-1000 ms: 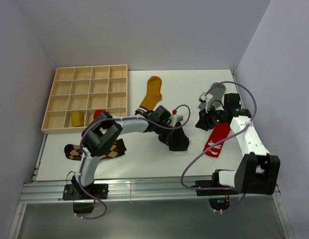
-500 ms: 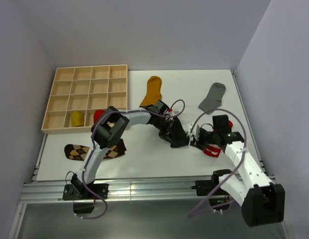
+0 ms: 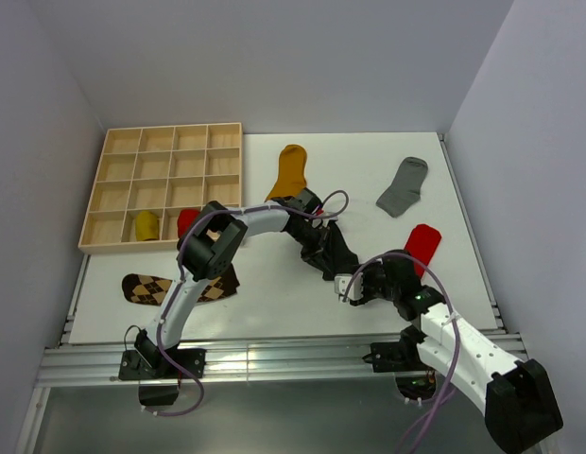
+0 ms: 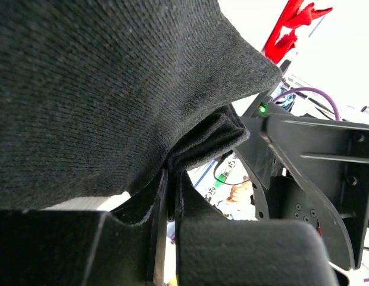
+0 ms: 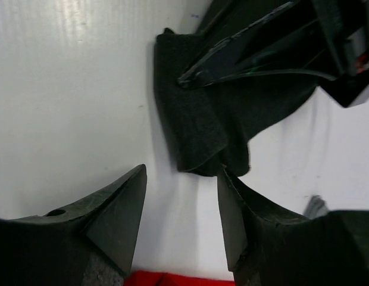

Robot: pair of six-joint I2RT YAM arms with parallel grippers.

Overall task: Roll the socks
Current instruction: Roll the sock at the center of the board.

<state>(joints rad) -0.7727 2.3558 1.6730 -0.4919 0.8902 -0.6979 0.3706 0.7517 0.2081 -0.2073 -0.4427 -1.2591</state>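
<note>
Black sock (image 4: 113, 89) cut off top/left; red sock (image 3: 424, 240) partly behind R arm (image 3: 449, 331).

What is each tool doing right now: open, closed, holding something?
Left tool: closed on the black sock.
Right tool: open, holding nothing, close beside that sock.

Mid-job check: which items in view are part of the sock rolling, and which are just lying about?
In the job: black knit sock, clamped in left pincer; open right pincer near it; flat mustard yellow sock; flat grey sock; red sock; brown argyle sock; rolled yellow bundle; rolled red bundle.
Just lying about: wooden grid tray holding both bundles.
</note>
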